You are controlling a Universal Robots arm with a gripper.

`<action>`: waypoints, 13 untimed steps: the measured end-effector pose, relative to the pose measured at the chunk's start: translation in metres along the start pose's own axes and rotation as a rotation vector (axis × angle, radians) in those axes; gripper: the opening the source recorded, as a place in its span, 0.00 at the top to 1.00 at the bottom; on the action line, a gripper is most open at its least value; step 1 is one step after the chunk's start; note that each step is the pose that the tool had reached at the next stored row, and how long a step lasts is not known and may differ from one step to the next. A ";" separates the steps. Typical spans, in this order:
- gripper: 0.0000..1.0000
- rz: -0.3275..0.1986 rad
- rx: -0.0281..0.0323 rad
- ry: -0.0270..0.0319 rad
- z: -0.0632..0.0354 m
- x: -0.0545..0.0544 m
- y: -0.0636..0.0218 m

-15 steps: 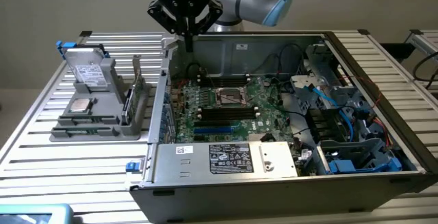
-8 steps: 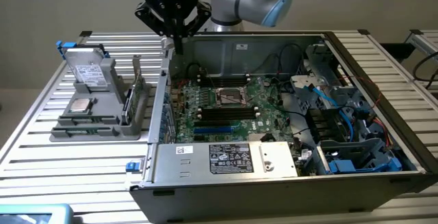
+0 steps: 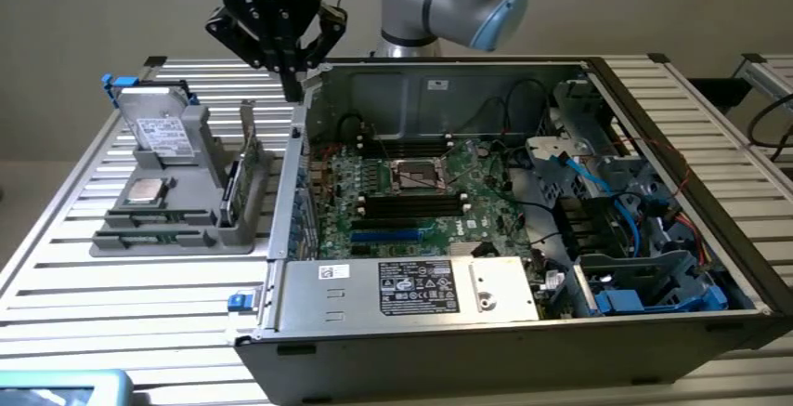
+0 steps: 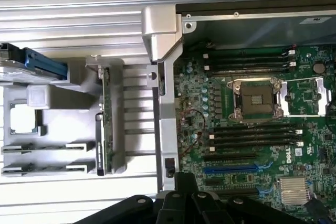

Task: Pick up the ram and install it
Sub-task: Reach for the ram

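Observation:
Two ram sticks (image 3: 134,235) (image 4: 42,169) rest on edge in the front slots of a grey holder (image 3: 186,239) (image 4: 134,114), at the exterior view's left. Just above the back corner of the case wall, between holder and case, my gripper (image 3: 295,85) (image 4: 185,182) hangs shut with nothing in it, well away from the ram. Inside the open computer case (image 3: 371,285), the motherboard (image 3: 465,160) (image 4: 199,98) lies flat. Its black memory slots (image 3: 415,203) (image 4: 257,129) flank the bare processor socket (image 3: 419,174) (image 4: 255,98).
The holder also carries a hard drive (image 3: 162,132), a square silver processor chip (image 3: 147,190) (image 4: 21,118) and a tall green expansion card (image 3: 248,169) (image 4: 106,114) standing on edge. Cables and drive cages (image 3: 619,211) crowd the case's right side. The slatted metal table (image 3: 124,313) surrounds everything.

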State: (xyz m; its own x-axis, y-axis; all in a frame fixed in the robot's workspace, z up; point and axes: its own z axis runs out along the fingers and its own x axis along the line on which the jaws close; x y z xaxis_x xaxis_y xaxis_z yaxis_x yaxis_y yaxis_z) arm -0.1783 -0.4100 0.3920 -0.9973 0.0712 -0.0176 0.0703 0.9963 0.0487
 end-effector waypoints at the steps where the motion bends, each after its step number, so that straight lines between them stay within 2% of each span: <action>1: 0.89 0.000 0.0000 0.0006 0.0000 0.005 -0.0005; 9: 0.89 0.000 0.0004 0.0059 0.0008 0.041 -0.0040; 13: 0.89 0.000 0.0008 0.0062 0.0026 0.057 -0.0053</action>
State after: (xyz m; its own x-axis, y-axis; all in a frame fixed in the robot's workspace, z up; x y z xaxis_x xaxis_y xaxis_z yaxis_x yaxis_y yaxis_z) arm -0.2357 -0.4110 0.3881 -0.9974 0.0712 -0.0113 0.0705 0.9964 0.0479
